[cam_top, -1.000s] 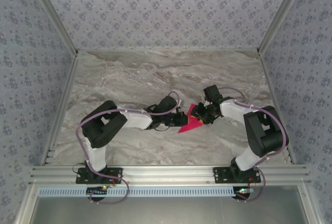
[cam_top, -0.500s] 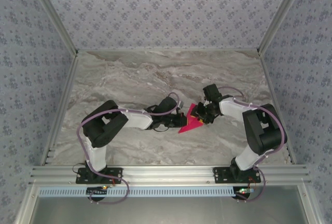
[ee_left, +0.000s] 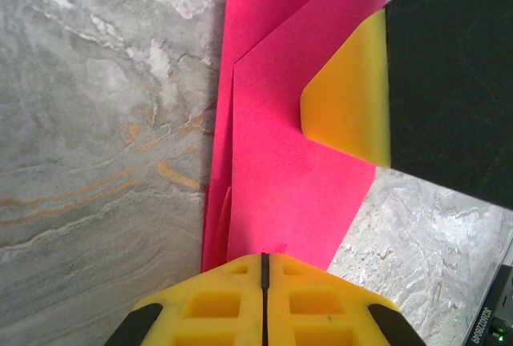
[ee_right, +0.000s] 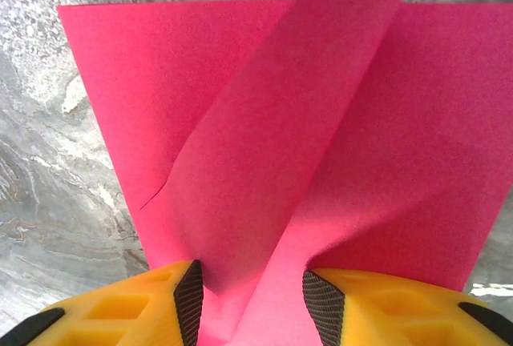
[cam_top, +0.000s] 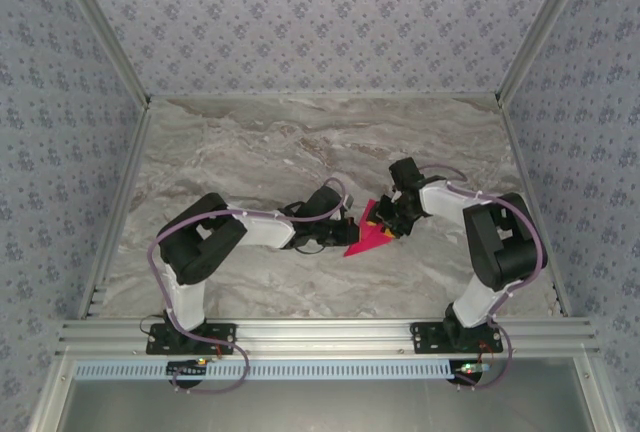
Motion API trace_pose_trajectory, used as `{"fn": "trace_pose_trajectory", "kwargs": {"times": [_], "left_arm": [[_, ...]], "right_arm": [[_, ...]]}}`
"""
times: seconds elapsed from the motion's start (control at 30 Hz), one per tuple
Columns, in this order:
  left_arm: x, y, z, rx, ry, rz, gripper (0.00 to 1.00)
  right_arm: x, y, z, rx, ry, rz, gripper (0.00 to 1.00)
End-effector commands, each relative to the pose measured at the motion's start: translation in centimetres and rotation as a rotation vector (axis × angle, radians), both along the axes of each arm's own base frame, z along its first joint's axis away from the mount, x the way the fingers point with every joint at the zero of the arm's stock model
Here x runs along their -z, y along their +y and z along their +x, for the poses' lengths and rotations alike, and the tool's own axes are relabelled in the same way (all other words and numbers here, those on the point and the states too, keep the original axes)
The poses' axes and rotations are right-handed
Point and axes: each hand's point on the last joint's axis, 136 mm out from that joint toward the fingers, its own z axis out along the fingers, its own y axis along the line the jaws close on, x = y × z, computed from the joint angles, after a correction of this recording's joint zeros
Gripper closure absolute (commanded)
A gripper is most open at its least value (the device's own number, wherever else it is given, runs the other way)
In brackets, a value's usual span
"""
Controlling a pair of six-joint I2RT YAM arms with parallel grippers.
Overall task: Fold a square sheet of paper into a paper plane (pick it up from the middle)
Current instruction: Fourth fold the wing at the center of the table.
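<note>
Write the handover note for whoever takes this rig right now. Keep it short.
Left gripper: shut, tips at one edge of the paper. I cannot tell whether it is pinching the paper or pressing it down.
Right gripper: jaws apart, with a raised flap of the paper standing between them.
Paper: on the table between the two grippers, in a pointed, layered shape.
Done: several folds are in, and overlapping layers show in the left wrist view.
Left: the raised flap is not creased flat, and the paper is not yet a finished plane.
</note>
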Motion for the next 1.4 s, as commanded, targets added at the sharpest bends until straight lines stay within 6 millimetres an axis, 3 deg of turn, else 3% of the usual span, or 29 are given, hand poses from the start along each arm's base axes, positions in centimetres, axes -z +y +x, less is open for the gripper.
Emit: {"fn": "trace_pose_trajectory", "kwargs": {"times": [0.0, 0.27, 0.57, 0.87, 1.37], "left_arm": [[-1.3, -0.2, 0.4, 0.000, -0.024, 0.002, 0.93], [-3.0, 0.3, 0.9, -0.008, -0.040, -0.028, 0.92], [-5.8, -0.5, 0.0, 0.035, -0.057, -0.107, 0.89], [-3.6, -1.5, -1.9, 0.063, 0.014, -0.051, 0.89], [-0.6, -0.8, -1.9, 0.015, 0.110, 0.031, 0.89]], "right_arm": [[6.3, -3.8, -3.9, -0.022, 0.162, -0.203, 0.52], [7.1, -3.9, -4.0, -0.029, 0.193, -0.220, 0.51], [7.5, -4.0, -4.1, -0.025, 0.205, -0.239, 0.50], [7.6, -3.8, -4.2, -0.024, 0.207, -0.238, 0.50], [7.9, -3.8, -4.5, -0.028, 0.219, -0.245, 0.50]]}}
